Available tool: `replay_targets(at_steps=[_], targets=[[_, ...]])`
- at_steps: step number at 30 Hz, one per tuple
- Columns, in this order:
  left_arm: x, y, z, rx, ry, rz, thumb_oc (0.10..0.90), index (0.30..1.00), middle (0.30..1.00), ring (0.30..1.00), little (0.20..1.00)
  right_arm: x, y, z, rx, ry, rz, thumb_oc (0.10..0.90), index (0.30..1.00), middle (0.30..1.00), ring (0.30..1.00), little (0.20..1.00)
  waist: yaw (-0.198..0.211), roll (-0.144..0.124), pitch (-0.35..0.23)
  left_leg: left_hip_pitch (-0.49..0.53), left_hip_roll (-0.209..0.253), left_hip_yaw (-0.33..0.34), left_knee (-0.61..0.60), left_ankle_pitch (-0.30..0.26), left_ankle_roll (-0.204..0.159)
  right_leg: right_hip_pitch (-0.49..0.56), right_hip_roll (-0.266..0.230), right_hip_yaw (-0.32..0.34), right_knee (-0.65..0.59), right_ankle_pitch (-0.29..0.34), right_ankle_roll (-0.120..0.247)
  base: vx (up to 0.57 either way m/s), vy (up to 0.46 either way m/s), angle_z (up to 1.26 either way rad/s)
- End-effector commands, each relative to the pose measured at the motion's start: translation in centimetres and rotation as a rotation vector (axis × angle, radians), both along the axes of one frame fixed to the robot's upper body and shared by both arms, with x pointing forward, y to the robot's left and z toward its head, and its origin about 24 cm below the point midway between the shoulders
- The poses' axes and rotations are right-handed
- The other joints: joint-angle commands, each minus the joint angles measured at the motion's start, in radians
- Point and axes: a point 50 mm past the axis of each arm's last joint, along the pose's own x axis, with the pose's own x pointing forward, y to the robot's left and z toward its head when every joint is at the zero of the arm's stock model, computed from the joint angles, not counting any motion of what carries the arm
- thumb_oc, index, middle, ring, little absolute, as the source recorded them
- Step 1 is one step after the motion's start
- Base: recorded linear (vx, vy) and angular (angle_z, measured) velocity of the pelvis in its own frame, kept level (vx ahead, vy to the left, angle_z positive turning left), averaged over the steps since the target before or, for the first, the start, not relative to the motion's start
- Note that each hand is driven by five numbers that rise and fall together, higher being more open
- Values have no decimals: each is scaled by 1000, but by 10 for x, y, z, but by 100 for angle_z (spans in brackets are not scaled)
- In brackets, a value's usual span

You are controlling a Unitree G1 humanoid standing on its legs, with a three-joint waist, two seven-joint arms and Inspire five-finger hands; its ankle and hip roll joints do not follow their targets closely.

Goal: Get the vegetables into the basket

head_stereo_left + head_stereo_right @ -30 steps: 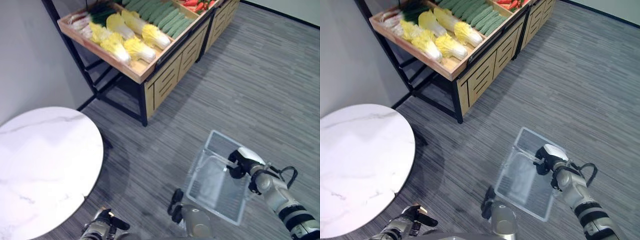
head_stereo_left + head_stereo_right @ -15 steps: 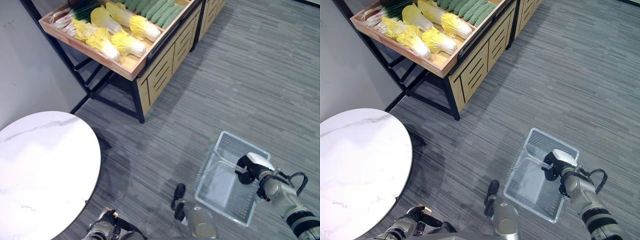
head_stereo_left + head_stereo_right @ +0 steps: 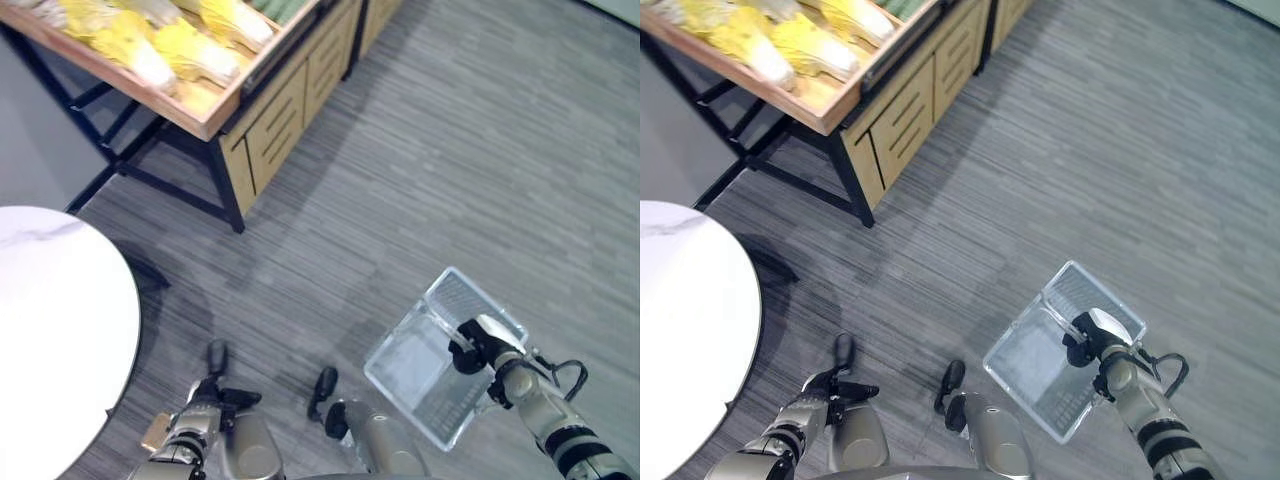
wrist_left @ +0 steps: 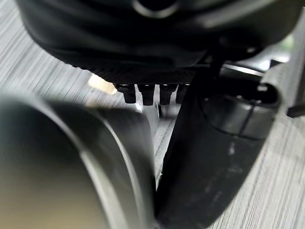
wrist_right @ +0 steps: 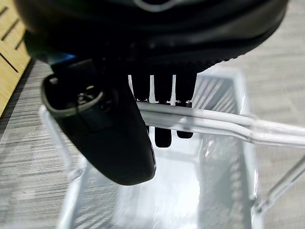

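A clear plastic basket (image 3: pixel 405 365) hangs low over the grey floor at the lower right, with nothing in it that I can see. My right hand (image 3: pixel 472 347) is shut on its clear handle (image 5: pixel 214 125), fingers (image 5: pixel 162 109) curled over the bar and the thumb (image 5: pixel 105 138) below it. Yellow-white cabbages (image 3: pixel 190 50) lie in a wooden tray (image 3: pixel 215 105) at the upper left, far from both hands. My left hand (image 3: pixel 212 398) hangs at the lower left, fingers spread and holding nothing.
The tray rests on a black metal frame (image 3: pixel 150 180) beside a wooden slatted cabinet (image 3: pixel 270 140). A round white marble table (image 3: pixel 50 320) stands at the left edge. Grey striped carpet (image 3: pixel 480 170) spreads between the stand and the basket.
The camera has moved: the stand has slid up and left in the picture and less of the table shows. The basket stays in my right hand.
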Motion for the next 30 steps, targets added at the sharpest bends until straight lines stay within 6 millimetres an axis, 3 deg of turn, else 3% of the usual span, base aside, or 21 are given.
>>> replay_targets(at_steps=[1,5,9,14,17,19,22,24,30], targets=[[-55,28,-13,120,179,-21,900,1000,1000,1000,1000,20,5,29,12,-173,37,400,300,300,300,300,3,-44,-33,-3,-40,50,88,38,57,140,-194,115,-21,-24,195,218,337,-102],[-45,35,-7,158,160,-75,900,1000,1000,1000,1000,18,15,20,57,-166,22,400,300,300,300,300,-13,-61,-38,14,-99,107,130,-10,103,118,-260,169,19,-10,224,124,278,-64],[-24,43,4,203,96,-93,900,1000,1000,1000,1000,22,29,14,75,-159,23,400,300,300,300,300,-30,-71,-37,47,-152,180,108,-43,138,60,-311,200,37,66,261,35,255,-25],[-28,49,5,215,92,-73,900,1000,1000,1000,1000,22,37,7,89,-140,24,400,300,300,300,300,-24,-85,-30,82,-169,241,125,-82,157,41,-340,190,31,158,283,28,142,-53],[-34,50,3,208,101,-49,900,1000,1000,1000,1000,20,39,1,94,-121,11,400,300,300,300,300,-9,-88,-25,108,-172,285,144,-110,164,36,-363,137,27,229,290,10,77,-49],[-37,48,1,203,113,-53,900,1000,1000,1000,1000,19,40,-2,97,-111,5,400,300,300,300,300,17,-72,-22,126,-155,327,153,-118,169,41,-374,20,80,211,288,-25,121,-71],[-40,43,-2,188,131,-87,900,1000,1000,1000,1000,12,38,-10,99,-77,-13,400,300,300,300,300,5,-58,-32,143,-163,354,126,-100,176,48,-344,-15,129,178,282,12,159,-55],[-42,40,-4,179,148,-113,900,1000,1000,1000,1000,8,36,-15,100,-59,-25,400,300,300,300,300,-15,-51,-44,159,-176,360,105,-97,182,44,-291,-6,145,133,269,31,154,9],[-44,34,-7,165,160,-119,900,1000,1000,1000,1000,-2,34,-23,101,-23,-42,400,300,300,300,300,-23,-44,-68,171,-179,374,99,-87,163,92,-229,0,-2,69,224,-1,15,-9]])
